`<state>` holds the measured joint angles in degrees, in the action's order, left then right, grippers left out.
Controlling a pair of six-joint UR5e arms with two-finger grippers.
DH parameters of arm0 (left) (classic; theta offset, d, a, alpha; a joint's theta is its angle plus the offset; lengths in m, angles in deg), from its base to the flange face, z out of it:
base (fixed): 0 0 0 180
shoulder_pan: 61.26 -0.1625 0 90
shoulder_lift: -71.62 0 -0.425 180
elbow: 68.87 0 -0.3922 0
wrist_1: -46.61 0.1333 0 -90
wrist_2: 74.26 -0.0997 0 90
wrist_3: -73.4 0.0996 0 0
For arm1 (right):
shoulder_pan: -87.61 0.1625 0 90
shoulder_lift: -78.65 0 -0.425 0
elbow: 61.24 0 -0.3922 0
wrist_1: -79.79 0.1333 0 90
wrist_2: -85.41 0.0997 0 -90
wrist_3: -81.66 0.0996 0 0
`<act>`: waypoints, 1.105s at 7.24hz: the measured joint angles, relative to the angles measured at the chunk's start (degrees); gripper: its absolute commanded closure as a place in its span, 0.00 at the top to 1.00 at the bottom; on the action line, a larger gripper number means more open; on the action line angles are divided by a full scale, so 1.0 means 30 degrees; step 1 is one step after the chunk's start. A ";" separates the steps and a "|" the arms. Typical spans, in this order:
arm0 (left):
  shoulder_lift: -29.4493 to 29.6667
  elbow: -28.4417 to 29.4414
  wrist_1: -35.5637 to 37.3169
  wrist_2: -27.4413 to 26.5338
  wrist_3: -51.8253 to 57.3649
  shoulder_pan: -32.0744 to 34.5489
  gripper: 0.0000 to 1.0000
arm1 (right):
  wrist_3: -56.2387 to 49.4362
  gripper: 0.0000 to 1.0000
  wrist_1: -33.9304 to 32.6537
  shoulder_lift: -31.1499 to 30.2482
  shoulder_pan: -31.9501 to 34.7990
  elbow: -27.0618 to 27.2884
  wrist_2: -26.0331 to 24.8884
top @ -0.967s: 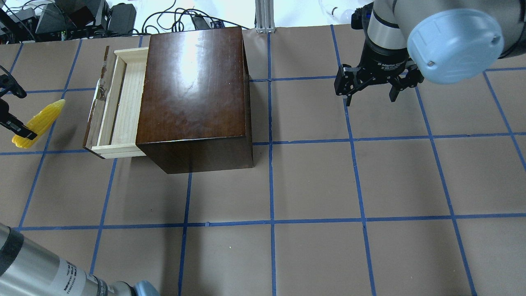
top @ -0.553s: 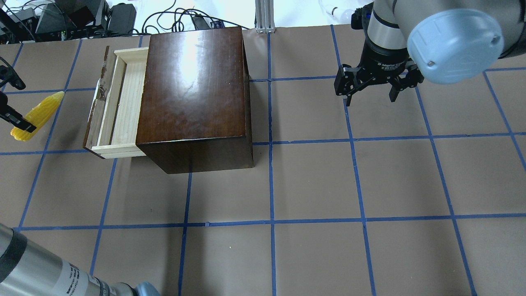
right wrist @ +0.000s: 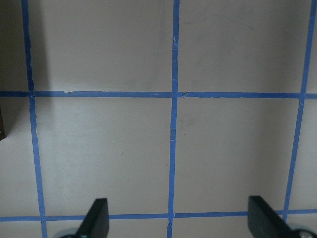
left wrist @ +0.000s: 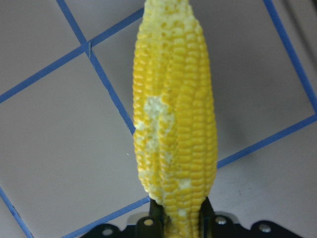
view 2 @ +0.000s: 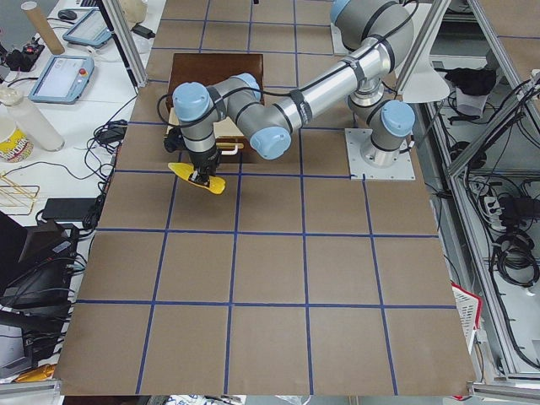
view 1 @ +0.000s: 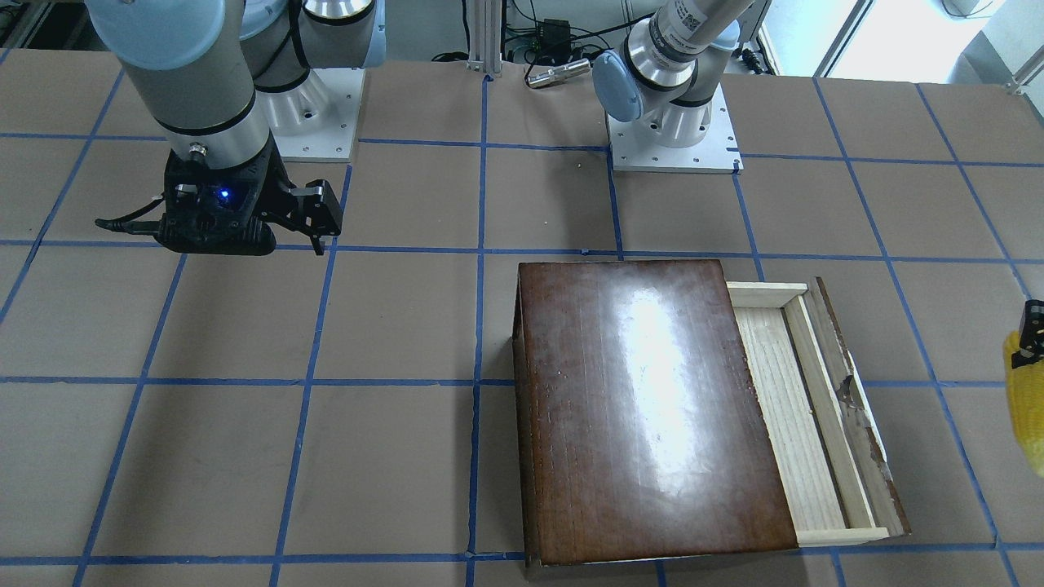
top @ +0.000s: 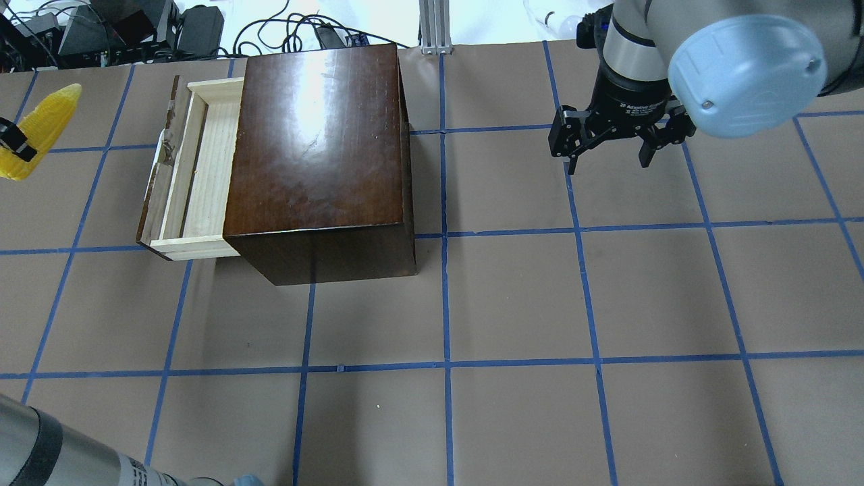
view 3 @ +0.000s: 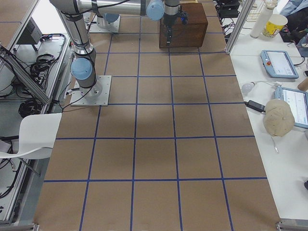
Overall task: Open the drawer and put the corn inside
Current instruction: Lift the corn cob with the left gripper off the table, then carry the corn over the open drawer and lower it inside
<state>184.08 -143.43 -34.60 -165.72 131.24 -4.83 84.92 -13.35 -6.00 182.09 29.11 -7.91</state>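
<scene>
Lifted higher and farther than a second ago, the corn (top: 42,128) hangs left of the open drawer (top: 212,175), well apart from it, its blunt end clamped in the left gripper (left wrist: 181,216). Right of the box (top: 317,148), the right gripper (top: 607,164) stays spread wide.

Left pincer (left wrist: 181,217) grips tight; right pincer (top: 607,160) hangs spread wide.
</scene>
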 measured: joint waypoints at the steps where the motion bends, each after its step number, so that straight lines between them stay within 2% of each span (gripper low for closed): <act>1: -0.0418 0.0527 -0.1117 0.0019 -0.1274 0.0579 0.00 | 0.0000 1.00 0.0011 -0.0003 0.0000 0.0000 0.0012; 4: -0.1552 0.0771 -0.2940 0.1027 -0.5472 0.2448 0.00 | 0.0000 1.00 0.0021 0.0004 0.0000 0.0000 0.0022; 8: -0.1777 -0.0282 -0.3307 0.1751 -1.0923 0.5040 0.00 | 0.0000 1.00 0.0001 -0.0003 0.0000 0.0000 0.0030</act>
<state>178.74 -144.27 -44.52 -160.47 98.47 10.29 84.92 -13.35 -6.01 182.09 29.11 -7.82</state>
